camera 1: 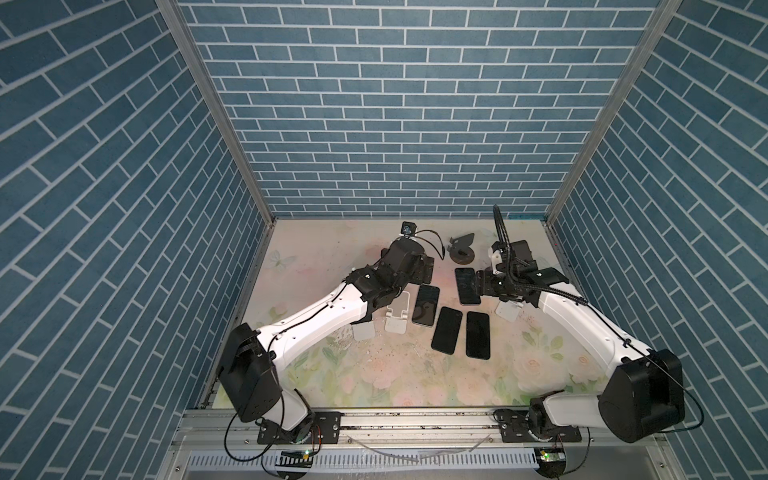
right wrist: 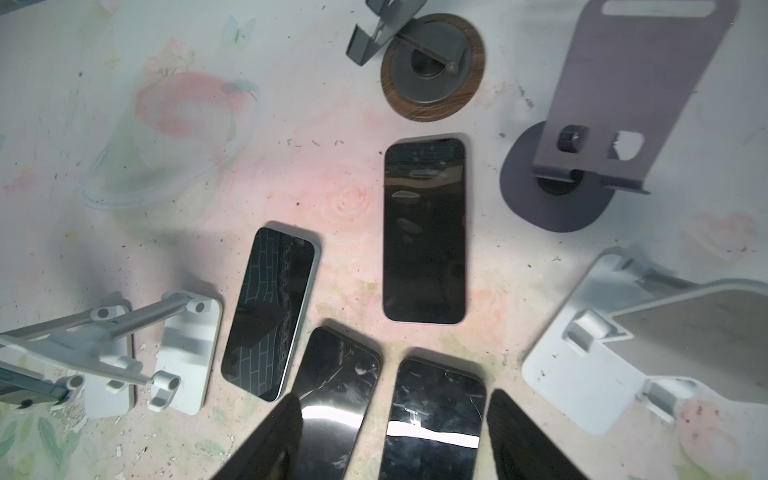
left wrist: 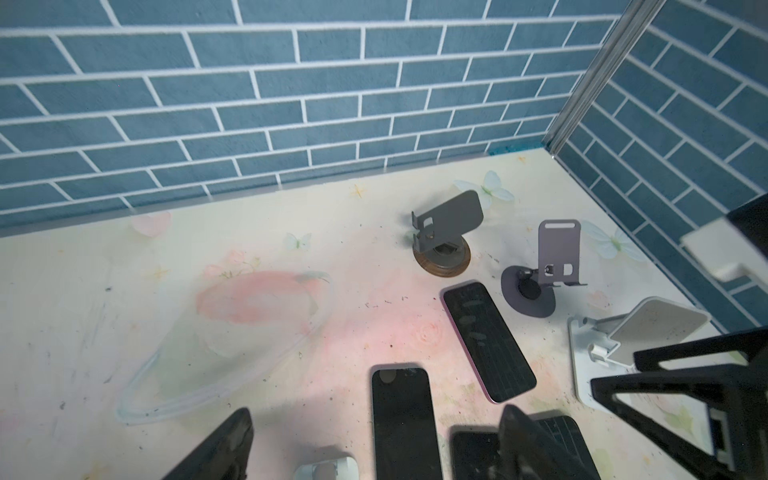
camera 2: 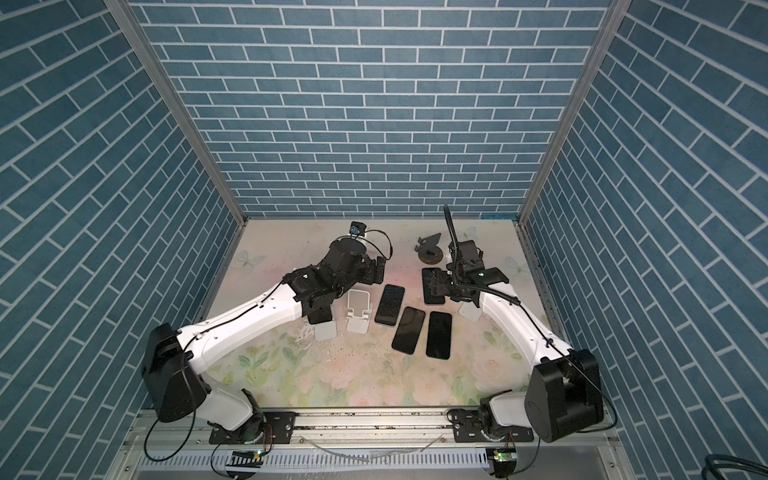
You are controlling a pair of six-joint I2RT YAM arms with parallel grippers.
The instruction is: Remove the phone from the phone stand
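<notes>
Lying flat near the white stand (camera 1: 397,316), 4 phones (camera 1: 447,330); left gripper (left wrist: 378,415) and right gripper (right wrist: 392,397) gape empty.

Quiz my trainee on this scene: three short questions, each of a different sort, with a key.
1. How many phones lie flat on the table?
2. True or false: the wood-based stand holds no phone.
3. The right gripper is: A) shut on a phone; B) open and empty; C) shut on a stand.
Key: 1 four; 2 true; 3 B.
</notes>
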